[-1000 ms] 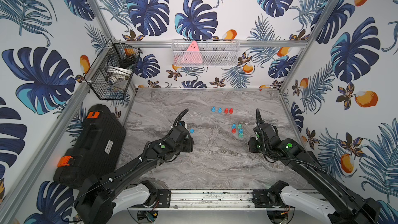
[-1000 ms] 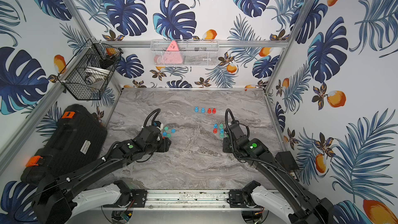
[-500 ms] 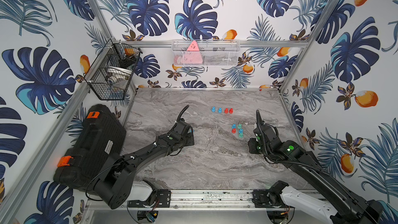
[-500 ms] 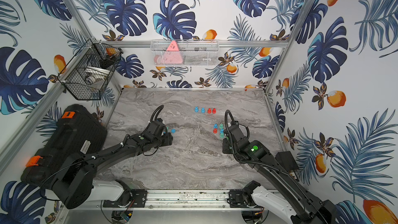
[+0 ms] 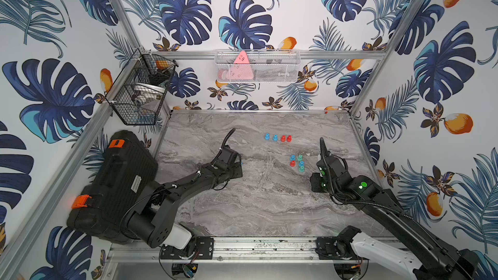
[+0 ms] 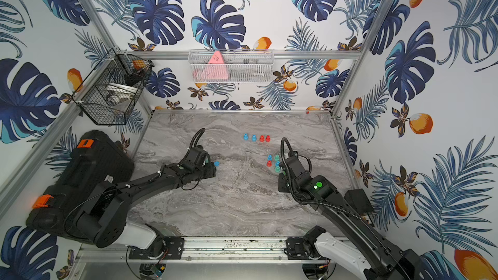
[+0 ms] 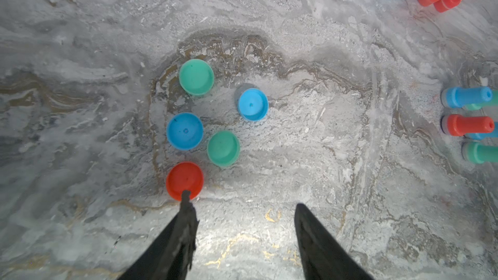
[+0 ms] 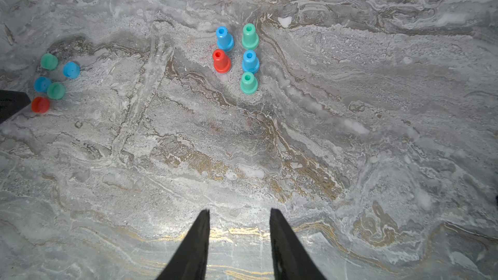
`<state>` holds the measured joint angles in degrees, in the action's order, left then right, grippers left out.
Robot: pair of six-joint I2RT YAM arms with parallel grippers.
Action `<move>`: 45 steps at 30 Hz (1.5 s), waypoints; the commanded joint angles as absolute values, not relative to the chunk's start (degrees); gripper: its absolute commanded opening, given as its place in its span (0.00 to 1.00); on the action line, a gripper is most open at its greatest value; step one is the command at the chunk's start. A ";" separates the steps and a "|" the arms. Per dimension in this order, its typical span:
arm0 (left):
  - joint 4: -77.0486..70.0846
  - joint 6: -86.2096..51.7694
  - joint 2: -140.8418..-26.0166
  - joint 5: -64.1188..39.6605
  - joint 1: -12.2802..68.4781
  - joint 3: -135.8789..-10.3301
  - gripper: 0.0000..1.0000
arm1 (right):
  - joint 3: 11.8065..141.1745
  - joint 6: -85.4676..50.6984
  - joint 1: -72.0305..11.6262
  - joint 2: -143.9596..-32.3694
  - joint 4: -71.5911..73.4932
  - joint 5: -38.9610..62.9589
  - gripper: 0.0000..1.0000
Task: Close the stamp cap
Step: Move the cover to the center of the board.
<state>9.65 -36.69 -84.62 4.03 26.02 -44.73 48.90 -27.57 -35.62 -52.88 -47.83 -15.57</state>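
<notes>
Look to the left side first and find the left claw (image 7: 242, 199) spread open with nothing in it, one fingertip (image 7: 186, 207) right at the edge of the red cap (image 7: 184, 180); cannot tell whether touching or just above. Count five loose caps lying close together on the counter (image 7: 350, 184): the red one, two blue caps (image 7: 184, 130) and two green caps (image 7: 196, 80). Move on to the middle and see five stamps (image 8: 221, 61) standing up in a little bunch, well apart from the caps, in the very same colours, so most likely all bare. Farther back, spot a back row (image 5: 277, 137) of four more, two blue and two red; too small to tell whether capped. Go to the right and meet the right claw (image 8: 239, 210), a little open and empty, hanging over bare counter near the bunch. Judge the job as barely begun: no cap picked up, no cap pushed on, five to go. Learn all five caps from the two wrist views; in both top views find them mostly hidden by the left arm (image 6: 151, 184), with just one blue cap (image 6: 216, 163) peeking out. Get caps and stamps together in one look from either wrist view.
</notes>
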 commanded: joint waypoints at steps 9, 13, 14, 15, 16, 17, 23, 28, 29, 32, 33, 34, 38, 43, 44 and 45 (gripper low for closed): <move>6.43 -36.92 -87.42 3.31 25.15 -44.42 0.63 | 48.99 -27.96 -35.68 -53.04 -46.78 -16.28 0.40; 5.61 -37.13 -88.38 3.12 24.97 -44.12 0.62 | 48.96 -27.94 -35.73 -53.08 -46.76 -16.25 0.40; 5.47 -37.14 -88.62 3.08 24.92 -44.25 0.62 | 48.96 -27.92 -35.73 -53.07 -46.74 -16.21 0.41; 5.47 -37.18 -88.82 2.99 24.91 -44.31 0.62 | 49.02 -27.94 -35.68 -53.07 -46.76 -16.26 0.40; 5.42 -37.26 -88.94 2.96 24.88 -44.30 0.62 | 49.04 -27.87 -35.68 -53.15 -46.71 -16.21 0.41; 5.37 -37.27 -88.96 2.90 24.88 -44.37 0.62 | 49.04 -27.95 -35.73 -53.17 -46.74 -16.19 0.40; 5.56 -36.83 -89.30 3.59 24.72 -44.74 0.62 | 49.04 -27.94 -35.69 -53.09 -46.75 -16.34 0.41; 5.01 -36.91 -89.78 3.26 24.38 -44.48 0.62 | 49.04 -27.83 -35.75 -53.11 -46.76 -16.33 0.40; 4.84 -37.00 -89.89 3.15 24.27 -44.39 0.62 | 49.04 -27.87 -35.73 -53.17 -46.76 -16.29 0.41; 4.44 -37.23 -90.22 2.95 24.10 -44.43 0.62 | 49.04 -27.93 -35.69 -53.13 -46.75 -16.35 0.41; 4.33 -37.28 -90.31 2.86 24.13 -44.39 0.62 | 49.04 -27.93 -35.66 -53.05 -46.76 -16.34 0.41; 4.38 -37.22 -90.43 2.90 24.05 -44.40 0.62 | 49.04 -27.95 -35.71 -53.09 -46.76 -16.31 0.41; 4.29 -37.17 -90.86 2.79 23.95 -44.64 0.62 | 49.04 -27.94 -35.67 -53.09 -46.76 -16.38 0.41; 3.97 -37.50 -91.40 2.90 23.91 -44.17 0.62 | 48.96 -27.89 -35.69 -52.91 -46.67 -16.44 0.41; 3.66 -37.47 -91.56 2.97 23.98 -43.99 0.62 | 48.96 -27.94 -35.68 -52.89 -46.67 -16.44 0.41; 3.56 -37.49 -91.75 2.92 23.91 -43.71 0.62 | 48.96 -27.94 -35.70 -52.99 -46.67 -16.49 0.41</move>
<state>4.91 -36.75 -91.44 2.96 24.01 -44.12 48.90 -27.57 -35.62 -53.04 -47.70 -15.75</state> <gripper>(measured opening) 0.618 0.406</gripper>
